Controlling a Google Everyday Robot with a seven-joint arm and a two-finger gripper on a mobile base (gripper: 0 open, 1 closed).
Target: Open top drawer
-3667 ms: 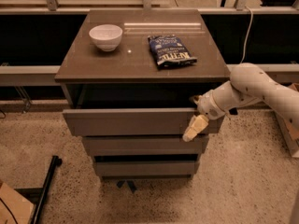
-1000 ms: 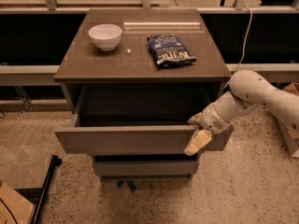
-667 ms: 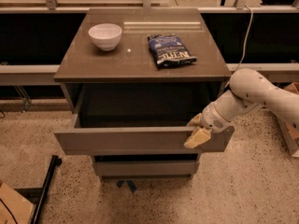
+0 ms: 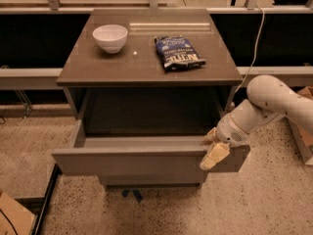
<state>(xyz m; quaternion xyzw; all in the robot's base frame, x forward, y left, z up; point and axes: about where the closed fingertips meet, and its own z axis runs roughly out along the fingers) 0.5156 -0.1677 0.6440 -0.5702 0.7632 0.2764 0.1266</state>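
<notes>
The top drawer (image 4: 142, 161) is the wide grey-brown front under the tabletop (image 4: 146, 67). It stands pulled far out toward me, and its inside is dark and looks empty. My gripper (image 4: 213, 146) is at the right end of that front. One cream finger (image 4: 215, 155) lies across the outer face and the other sits behind the top edge, but the gripper is wide open, not clamped on the panel. My white arm (image 4: 274, 104) reaches in from the right.
A white bowl (image 4: 110, 37) and a blue snack bag (image 4: 179, 52) lie on the tabletop. A lower drawer front (image 4: 151, 181) shows just beneath the open one. A cardboard box (image 4: 12, 214) and a black bar (image 4: 46, 204) are on the floor at left, and another box (image 4: 303, 131) at right.
The top drawer has slid out from slightly open to wide open, with my gripper moving toward me along with its right end. Over the last second it moved only a little further.
</notes>
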